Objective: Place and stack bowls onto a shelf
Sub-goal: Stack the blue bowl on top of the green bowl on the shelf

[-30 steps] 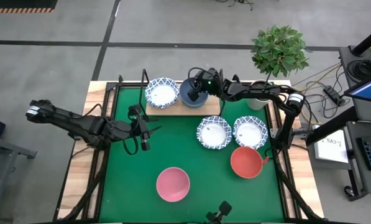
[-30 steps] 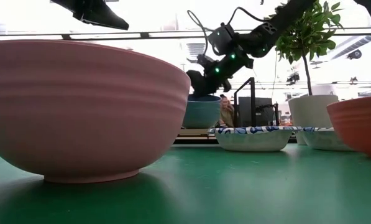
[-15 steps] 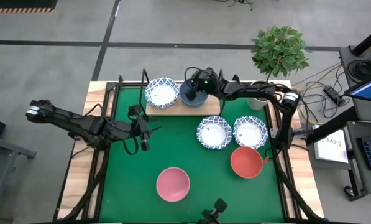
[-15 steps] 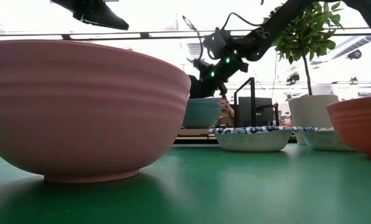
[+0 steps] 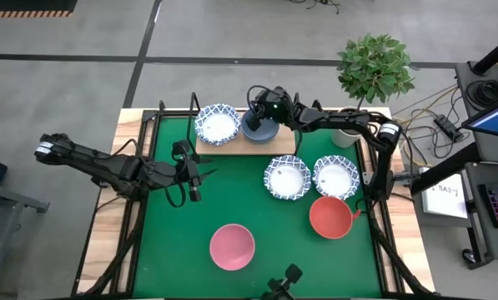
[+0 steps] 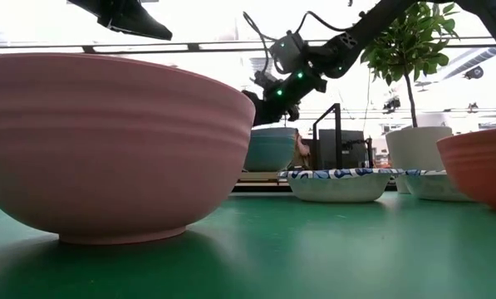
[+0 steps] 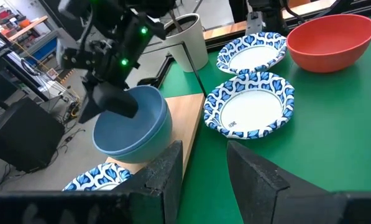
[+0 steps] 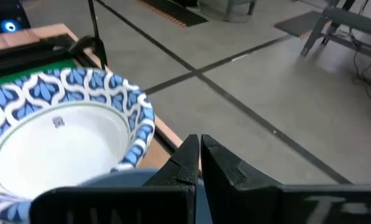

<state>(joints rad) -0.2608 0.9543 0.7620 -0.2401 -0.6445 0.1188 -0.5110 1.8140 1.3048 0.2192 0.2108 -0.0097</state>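
The grey-blue bowl [image 5: 260,129] stands on its base on the light-wood shelf [image 5: 240,149], beside a blue-patterned white bowl [image 5: 217,125] on the shelf's left part. My right gripper [image 5: 253,115] is shut and hovers over the grey-blue bowl's left rim. In the low view my right gripper [image 6: 252,100] stands above the grey-blue bowl [image 6: 271,149]. My left gripper [image 5: 194,180] waits open above the green mat, left of the centre. No dark green bowl shows.
Two patterned bowls [image 5: 286,177] [image 5: 336,177] sit on the mat in front of the shelf's right end. A red bowl [image 5: 330,217] and a pink bowl [image 5: 232,247] lie nearer. The white plant pot [image 5: 345,137] stands right of the shelf. The shelf's right end is bare.
My right gripper has risen a little and moved toward the table's left, from over the grey-blue bowl's middle to above its left rim. The bowl has stayed where it was on the shelf.
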